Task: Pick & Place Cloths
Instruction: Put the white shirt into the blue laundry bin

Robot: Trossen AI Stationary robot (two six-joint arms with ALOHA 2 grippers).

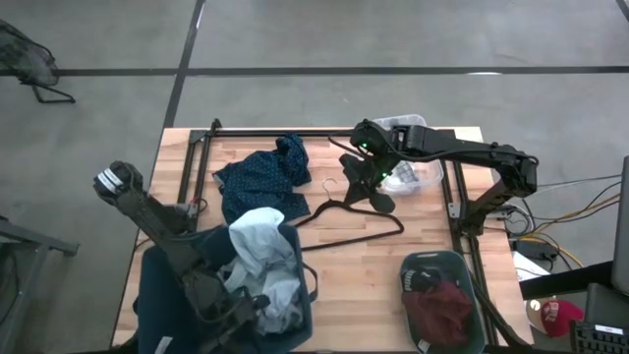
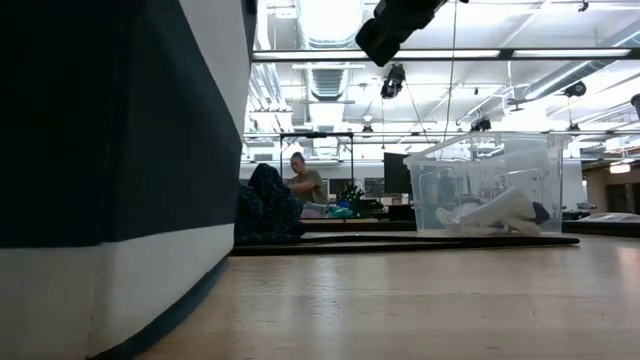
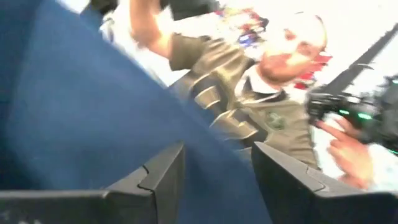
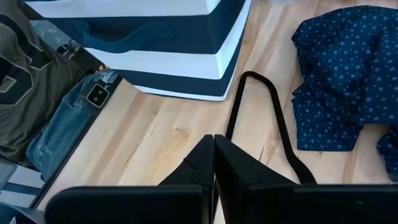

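Dark fingers of the right tool [image 4: 213,163] are pressed together, holding nothing, above the black hanger [image 4: 261,118] on the desk [image 4: 155,137]. Just beside it lies the navy dotted shirt [image 4: 345,81]. Next, I think, it must open over that shirt. Left tool [image 3: 214,180] is open at the blue bin [image 1: 157,295].

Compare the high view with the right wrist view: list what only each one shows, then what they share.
Only the high view: the pale shirt heaped in the blue bin, the left gripper over that bin, the green basket holding the maroon cloth, and the clear tub.

Only the right wrist view: a person's jeans beside the table.

Both: the navy dotted shirt, the black hanger, the bin.
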